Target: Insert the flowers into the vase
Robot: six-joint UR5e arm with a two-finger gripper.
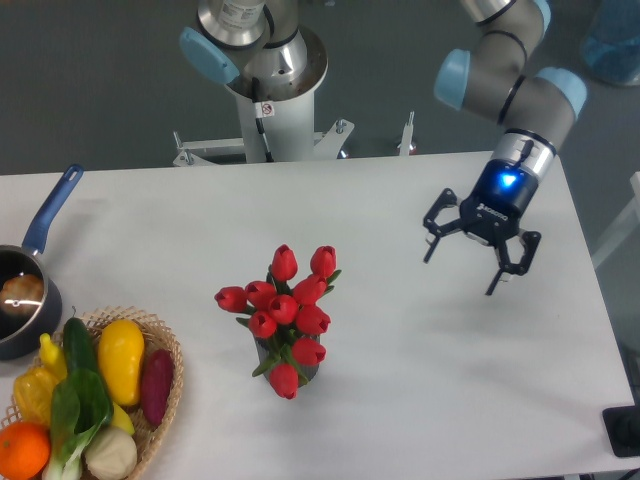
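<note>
- Farthest from the hand, at the left edge of the white tabletop (180, 230), a dark saucepan with a blue handle (22, 300) holds something pale and brownish that is too small to name.
- Just nearer, at the lower left corner and well apart from the hand, a woven wicker basket (168, 345) is packed with produce: a yellow pepper-like piece (120, 355), a dark green cucumber (78, 345), a purple sweet potato (155, 385), an orange (22, 450) and a leafy green vegetable (75, 410).
- Between the basket and the hand stands the bunch of red tulip blooms with green stems and leaves (285, 310), upright, its stems down inside the short dark grey vase (306, 372); only a sliver of the vase shows under the blooms, which spread wider than its mouth.
- Judged from this, the flowers look already seated, so the task appears done or nearly so.
- The bunch would likely be light and soft, its blooms easily crushed; the gathered stems just under the heads look the safer place to grip, though leaves hide most of them.
- The vase seems rigid but small and top-heavy under the bunch, so a nudge could tip it.
- At the right, the black two-finger hand (482, 262) hangs above bare tabletop, fingers spread wide, gripping nothing, well apart from the flowers.
</note>
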